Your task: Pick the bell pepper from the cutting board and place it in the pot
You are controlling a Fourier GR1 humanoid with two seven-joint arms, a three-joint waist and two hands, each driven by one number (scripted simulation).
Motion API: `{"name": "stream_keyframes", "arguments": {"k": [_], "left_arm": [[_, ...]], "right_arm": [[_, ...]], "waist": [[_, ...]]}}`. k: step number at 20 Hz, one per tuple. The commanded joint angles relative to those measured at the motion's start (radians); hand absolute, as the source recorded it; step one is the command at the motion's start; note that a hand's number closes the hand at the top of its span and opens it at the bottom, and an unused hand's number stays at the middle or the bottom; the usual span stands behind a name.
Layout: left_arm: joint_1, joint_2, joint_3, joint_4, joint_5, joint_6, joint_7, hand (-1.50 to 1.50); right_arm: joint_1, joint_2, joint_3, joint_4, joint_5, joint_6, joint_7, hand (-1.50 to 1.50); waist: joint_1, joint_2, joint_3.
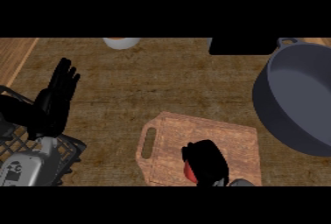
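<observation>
While the right hand [208,162] is curled over the bell pepper [188,172], fingers wrapped round it so that only a red sliver shows at the hand's left edge, the pepper sits low on the cutting board [200,131]. Whether it has left the wood cannot be told.

Step in hand, as judged: securing the pepper for the lift. Recommended handling: raise it straight up, clear of the board, then carry it right and away toward the pot [265,105], pass above the rim, and release only over the hollow.

Count:
- bell pepper, red: one
- cutting board, slotted handle at its left: one
- pot, grey, close beside the board at the right: one
- left hand [55,103], fingers straight, resting at the left and holding nothing: one
- white cup [121,42], top edge: one
- wire basket [70,146], lower left: one
</observation>
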Motion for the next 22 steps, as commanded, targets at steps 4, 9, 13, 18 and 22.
{"name": "stream_keyframes", "arguments": {"k": [4, 9, 13, 18, 22], "left_arm": [[0.019, 0.069, 0.084, -0.040, 0.008, -0.037, 0.031, 0.00], [0.064, 0.045, 0.056, -0.050, -0.028, -0.021, 0.002, 0.00], [0.092, 0.007, 0.037, -0.010, -0.030, -0.021, -0.058, 0.00], [0.094, 0.039, 0.054, -0.065, -0.032, -0.020, -0.019, 0.00], [0.071, 0.053, 0.079, -0.028, -0.016, -0.021, -0.010, 0.00]], "right_arm": [[0.054, -0.013, -0.002, 0.037, 0.061, -0.021, -0.088, 1.50], [0.163, -0.022, 0.006, -0.129, 0.029, -0.046, -0.118, 1.50], [0.303, -0.056, 0.042, -0.299, -0.003, -0.113, -0.150, 1.50], [0.408, -0.157, 0.009, -0.523, 0.006, -0.158, -0.141, 1.50], [0.441, -0.105, -0.066, -0.657, 0.050, -0.317, -0.112, 1.50]], "waist": [[0.005, 0.000, 0.000], [0.001, -0.002, 0.000], [-0.005, -0.002, 0.000], [-0.003, -0.004, 0.000], [-0.016, -0.008, 0.000]]}}
